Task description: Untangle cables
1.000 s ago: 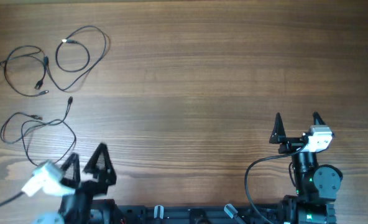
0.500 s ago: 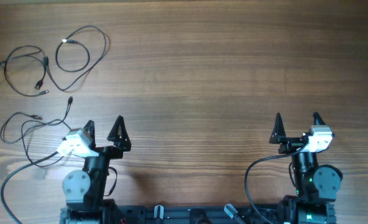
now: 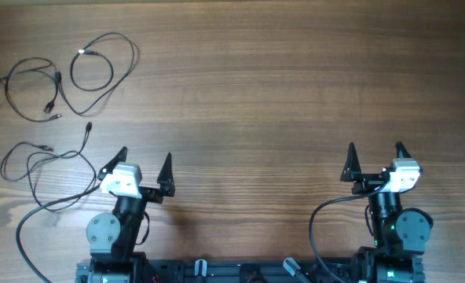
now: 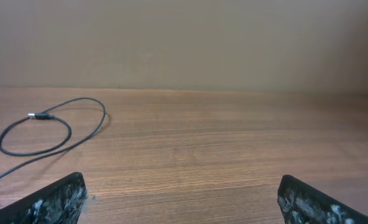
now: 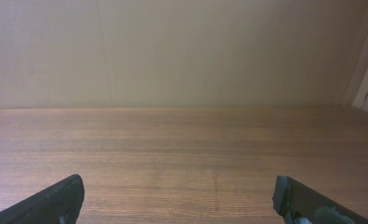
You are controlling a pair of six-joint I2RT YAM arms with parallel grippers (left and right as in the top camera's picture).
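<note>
Three thin black cables lie apart on the wooden table at the far left in the overhead view: a looped one [image 3: 82,52], one to its left [image 3: 57,77], and a loose one nearer me [image 3: 86,130]. My left gripper [image 3: 145,154] is open and empty, just right of the near cable and not touching it. In the left wrist view the looped cable [image 4: 42,116] lies ahead to the left of the open fingers [image 4: 181,186]. My right gripper [image 3: 375,149] is open and empty at the right, far from the cables. Its wrist view [image 5: 178,186] shows only bare wood and the plain wall behind it.
The left arm's own thicker black cable [image 3: 40,211] curves over the table's near left corner, close to the nearest thin cable. A plain wall stands behind the table's far edge [image 5: 184,107].
My left arm has swung down and to the right from the near left corner, and its gripper now points straight ahead. The right arm and the cables have not moved.
</note>
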